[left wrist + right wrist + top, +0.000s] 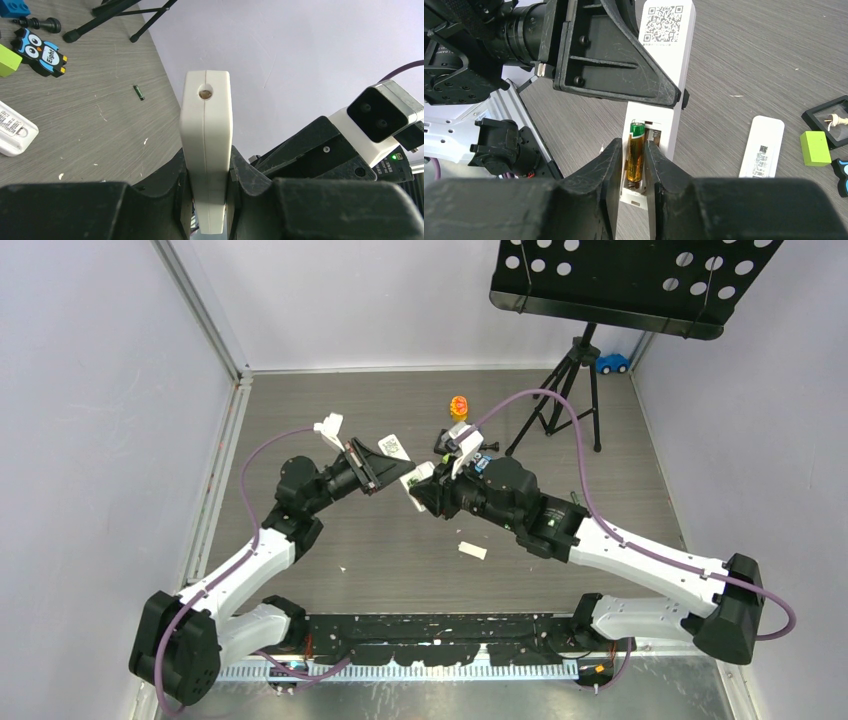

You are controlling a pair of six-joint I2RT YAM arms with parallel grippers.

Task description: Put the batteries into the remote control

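Grey wood-grain worktop [400,570], pale walls.

Item: remote control [206,115], held aloft over the worktop's middle, pinched edgewise by the left gripper [207,172].

One battery [636,167] lies in its recess. The right gripper [633,146] straddles it; slack, not gripping.

Risk, as judged: the battery, possibly not fully seated, may spring out. The remote control may twist in its clamp if pressed hard.

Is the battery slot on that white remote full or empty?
Half full. One amber battery with a green end lies in one bay of the remote control; the bay beside it shows only a bare spring.
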